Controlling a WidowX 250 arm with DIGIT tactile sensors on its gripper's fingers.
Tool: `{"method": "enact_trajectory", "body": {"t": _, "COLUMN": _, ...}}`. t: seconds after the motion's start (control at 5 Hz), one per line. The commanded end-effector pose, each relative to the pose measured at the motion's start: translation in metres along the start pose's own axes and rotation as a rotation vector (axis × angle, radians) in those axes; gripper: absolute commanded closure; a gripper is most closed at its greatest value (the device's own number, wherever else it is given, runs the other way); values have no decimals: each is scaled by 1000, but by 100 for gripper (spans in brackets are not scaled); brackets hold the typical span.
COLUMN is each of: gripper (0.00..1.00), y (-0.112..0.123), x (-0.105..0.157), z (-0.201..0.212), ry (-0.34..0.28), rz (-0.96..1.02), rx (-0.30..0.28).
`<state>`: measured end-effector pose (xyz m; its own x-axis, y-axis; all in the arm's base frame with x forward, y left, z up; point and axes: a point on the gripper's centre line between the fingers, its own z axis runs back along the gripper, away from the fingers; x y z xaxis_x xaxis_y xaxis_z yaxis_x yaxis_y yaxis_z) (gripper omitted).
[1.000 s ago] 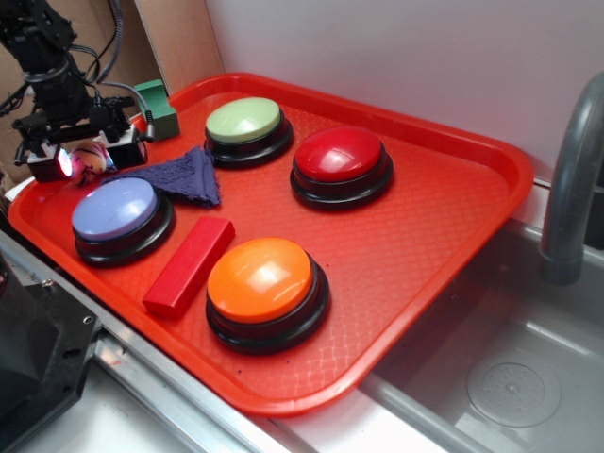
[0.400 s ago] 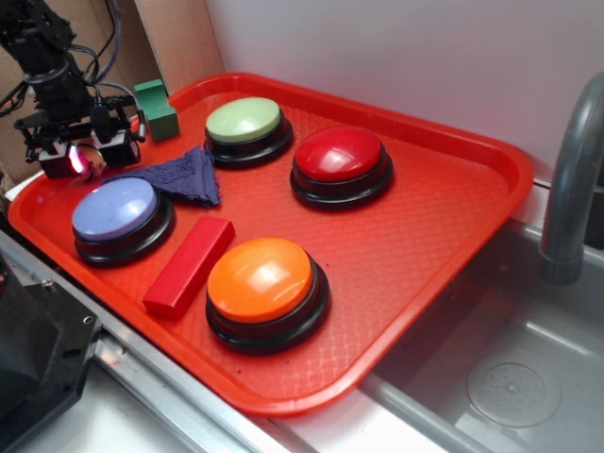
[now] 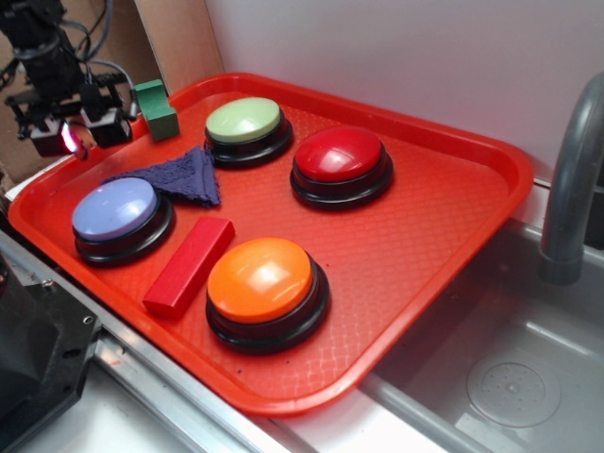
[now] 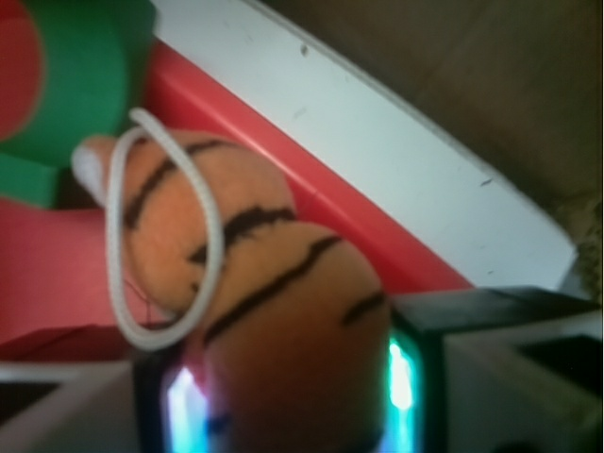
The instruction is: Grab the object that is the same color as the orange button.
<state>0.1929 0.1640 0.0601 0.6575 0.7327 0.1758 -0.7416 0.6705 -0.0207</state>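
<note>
The object, a small orange plush tiger (image 4: 255, 283) with dark stripes and a white cord loop, fills the wrist view, pinched between the two lit pads. In the exterior view my gripper (image 3: 74, 135) hangs above the tray's far left corner, shut on the tiger (image 3: 75, 142), of which only a glowing bit shows between the fingers. The orange button (image 3: 261, 279), a glossy dome on a black base, stands at the tray's front, far from the gripper.
A red tray (image 3: 444, 236) also holds a green button (image 3: 243, 120), a red button (image 3: 339, 154), a lilac button (image 3: 115, 209), a red block (image 3: 189, 265), a purple cloth (image 3: 184, 175) and a green block (image 3: 155, 109). A sink and faucet (image 3: 566, 179) are at the right.
The gripper has risen and drawn back toward the tray's far left corner, carrying the tiger up off the tray. Everything else stays put.
</note>
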Motion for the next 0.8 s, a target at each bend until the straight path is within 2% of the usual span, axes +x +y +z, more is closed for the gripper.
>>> {"method": "enact_trajectory", "body": {"t": 0.0, "gripper": 100, "y": -50, "x": -9, "z": 98, "ry": 45, "rz": -244, "rx": -127}}
{"method": "enact_trajectory", "body": {"t": 0.2, "gripper": 100, "y": -79, "x": -34, "z": 126, "ry": 46, "rz": -365, "rx": -161}}
{"method": "enact_trajectory", "body": {"t": 0.4, "gripper": 100, "y": -96, "x": -67, "z": 149, "ry": 58, "rz": -499, "rx": -221}}
{"method": "enact_trajectory", "body": {"t": 0.6, "gripper": 100, "y": -96, "x": -85, "z": 151, "ry": 74, "rz": -538, "rx": -231}}
